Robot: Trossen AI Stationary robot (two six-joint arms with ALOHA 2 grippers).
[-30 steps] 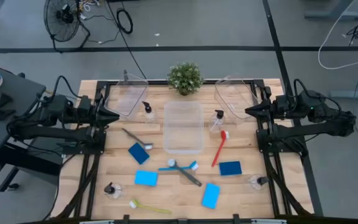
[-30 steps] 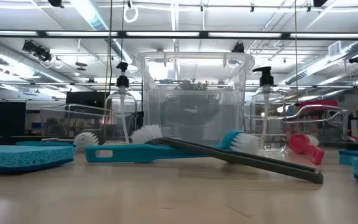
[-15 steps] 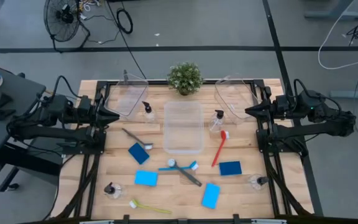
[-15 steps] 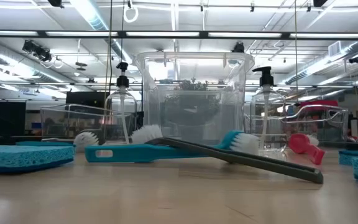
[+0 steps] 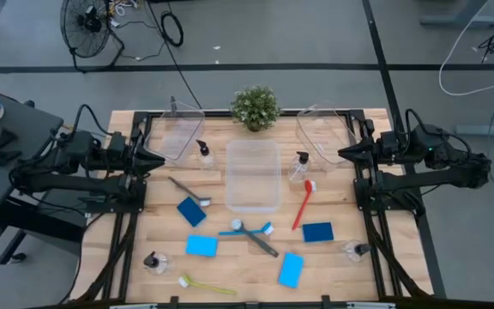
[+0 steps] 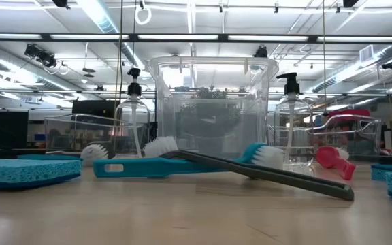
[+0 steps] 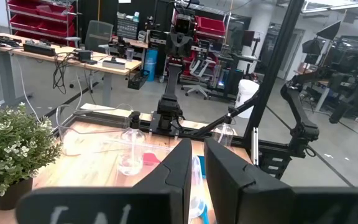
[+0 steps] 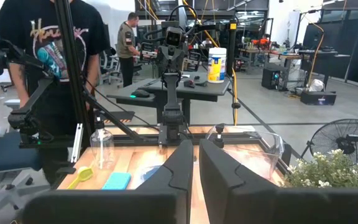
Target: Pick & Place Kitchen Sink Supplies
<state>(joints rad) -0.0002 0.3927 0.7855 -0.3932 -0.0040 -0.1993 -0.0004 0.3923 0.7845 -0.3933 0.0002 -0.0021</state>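
Observation:
Several blue sponges (image 5: 201,246) lie flat on the wooden table, toward its near side. Brushes lie among them: a red one (image 5: 303,204), a grey one (image 5: 189,190), a yellow-green one (image 5: 206,285), and a blue one (image 5: 247,230) crossed by a dark grey one (image 6: 271,177). Clear pump bottles stand upright, two of them (image 5: 202,154) (image 5: 299,166) beside the centre bin. My left gripper (image 5: 157,159) is slightly open and level at the left edge. My right gripper (image 5: 343,154) is shut and level at the right edge. Both are raised and apart from every item.
A clear bin (image 5: 253,175) stands mid-table, with two more at the far left (image 5: 178,133) and far right (image 5: 324,130). A potted plant (image 5: 255,106) sits at the far edge. A person (image 8: 48,50) stands beyond the table in the right wrist view.

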